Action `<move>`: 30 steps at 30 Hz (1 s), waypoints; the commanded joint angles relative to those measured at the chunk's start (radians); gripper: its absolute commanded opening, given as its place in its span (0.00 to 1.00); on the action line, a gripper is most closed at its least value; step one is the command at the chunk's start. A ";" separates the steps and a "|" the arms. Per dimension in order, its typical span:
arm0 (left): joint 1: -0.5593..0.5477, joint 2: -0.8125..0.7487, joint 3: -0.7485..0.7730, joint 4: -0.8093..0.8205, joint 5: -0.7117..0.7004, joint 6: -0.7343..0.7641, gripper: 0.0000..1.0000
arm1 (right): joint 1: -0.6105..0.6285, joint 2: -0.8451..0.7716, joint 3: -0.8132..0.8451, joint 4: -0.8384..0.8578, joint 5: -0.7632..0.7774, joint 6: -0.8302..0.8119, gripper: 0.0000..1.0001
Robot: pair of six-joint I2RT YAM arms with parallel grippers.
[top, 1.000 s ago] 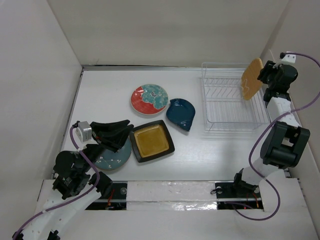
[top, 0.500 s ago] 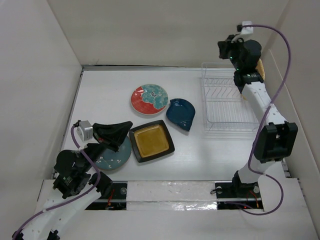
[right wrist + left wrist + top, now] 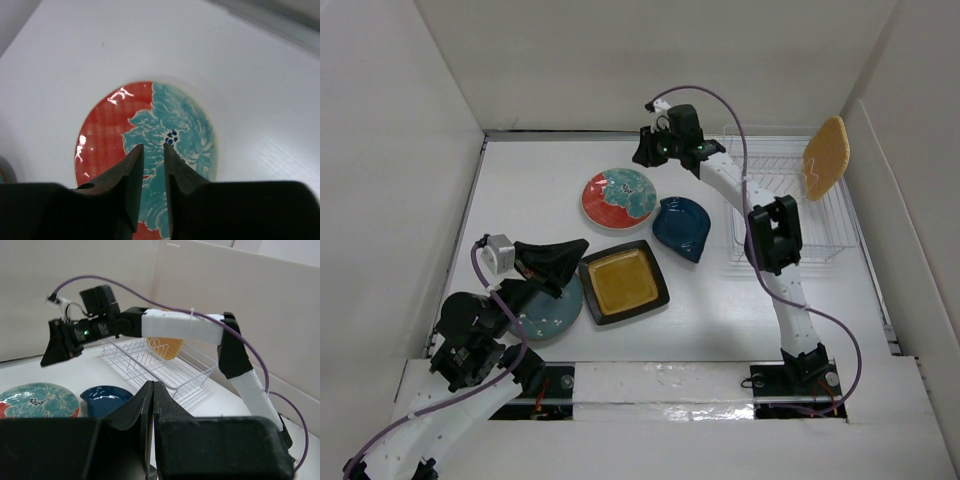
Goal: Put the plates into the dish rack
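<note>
Top external view: the right arm has swung away from the dish rack (image 3: 775,215), leaving the orange plate (image 3: 823,158) standing at its right end, so one of five plates is loaded. The right end effector (image 3: 153,147), slightly parted and empty, now hovers over the red plate (image 3: 619,198). The left end effector (image 3: 153,385) is closed on nothing, by the grey plate (image 3: 545,315). Four plates lie on the bench (image 3: 720,300): red, grey, blue plate (image 3: 681,227) and black plate (image 3: 623,281). There is one rack.
</note>
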 commanded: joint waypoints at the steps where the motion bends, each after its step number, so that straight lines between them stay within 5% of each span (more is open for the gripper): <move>1: -0.006 0.020 0.030 0.025 -0.009 0.019 0.00 | 0.001 0.051 0.096 -0.064 -0.062 0.039 0.31; 18: -0.006 0.076 0.031 0.021 -0.019 0.029 0.01 | -0.048 0.101 -0.068 0.043 0.003 0.084 0.52; 30: -0.006 0.095 0.035 0.027 0.001 0.029 0.06 | -0.037 0.183 -0.059 0.023 -0.122 0.094 0.54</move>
